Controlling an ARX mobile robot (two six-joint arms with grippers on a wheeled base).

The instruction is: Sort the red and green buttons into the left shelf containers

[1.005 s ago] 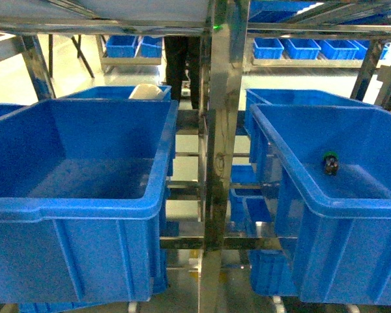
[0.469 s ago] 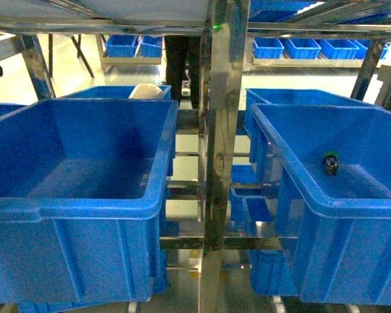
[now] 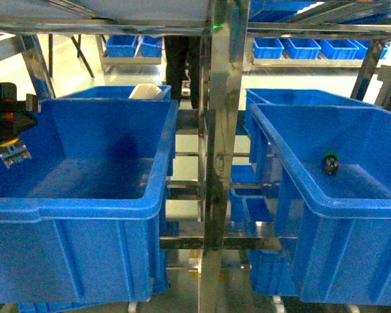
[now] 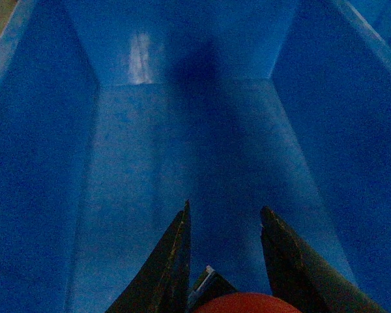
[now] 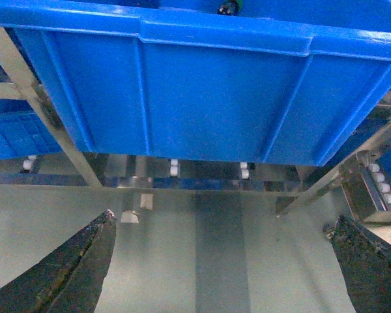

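- My left end effector [image 3: 6,134] has come into the head view at the left edge since half a second ago, when only a dark sliver showed there; it now hangs over the left rim of the left deep blue bin [image 3: 85,203].
- In the left wrist view the end effector [image 4: 225,257] points down into that bin [image 4: 45,163], its two dark fingers [image 4: 173,261] clamped on the red button [image 4: 247,304], whose red cap shows at the bottom edge between them.
- A bit of the button's pale block [image 4: 207,277] peeks out just above the cap.
- The bin floor beneath is bare smooth blue plastic, with a glare spot on the far wall.
- The green button [image 3: 330,162] lies in the right deep blue bin [image 3: 326,202], on its floor near the far wall, well apart from the red one.
- My right end effector [image 5: 225,261] hangs low in front of the right bin's outer wall [image 5: 202,98], its fingers [image 5: 78,261] spread wide apart with nothing between them.
- From there the green button [image 5: 229,7] just peeks over the bin's rim at the top edge.
- A steel shelf upright [image 3: 218,130] stands between the two bins, and smaller blue bins [image 3: 313,47] sit on a far rack.
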